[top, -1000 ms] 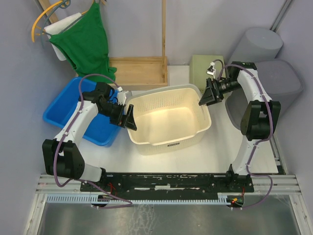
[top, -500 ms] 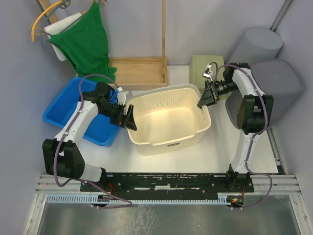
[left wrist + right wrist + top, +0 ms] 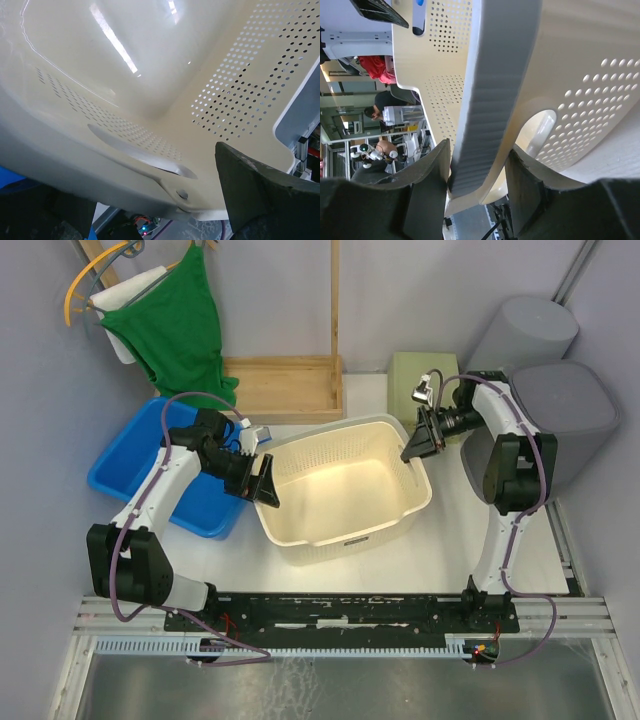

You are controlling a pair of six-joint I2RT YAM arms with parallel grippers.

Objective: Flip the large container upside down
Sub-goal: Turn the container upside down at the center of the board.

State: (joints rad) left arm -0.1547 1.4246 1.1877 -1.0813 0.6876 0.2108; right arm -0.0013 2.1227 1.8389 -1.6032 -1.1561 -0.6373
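The large container is a cream perforated basket (image 3: pixel 345 490), mouth up and tilted, in the middle of the white table. My left gripper (image 3: pixel 262 480) is shut on the basket's left rim; in the left wrist view its fingers (image 3: pixel 260 192) straddle the rim by the handle slot (image 3: pixel 145 152). My right gripper (image 3: pixel 417 443) is shut on the right rim handle; in the right wrist view the ribbed handle (image 3: pixel 492 100) sits between both pads (image 3: pixel 427 190). The basket's inside (image 3: pixel 125 65) looks empty.
A blue tub (image 3: pixel 140 465) lies left of the basket under my left arm. A wooden crate (image 3: pixel 283 387) and a green box (image 3: pixel 415 375) stand behind it. Two grey bins (image 3: pixel 560 390) stand at the right. A green garment (image 3: pixel 175 320) hangs back left.
Both grippers keep their hold on the rims. The right gripper has moved slightly left and down, and the basket has tilted and shifted a little.
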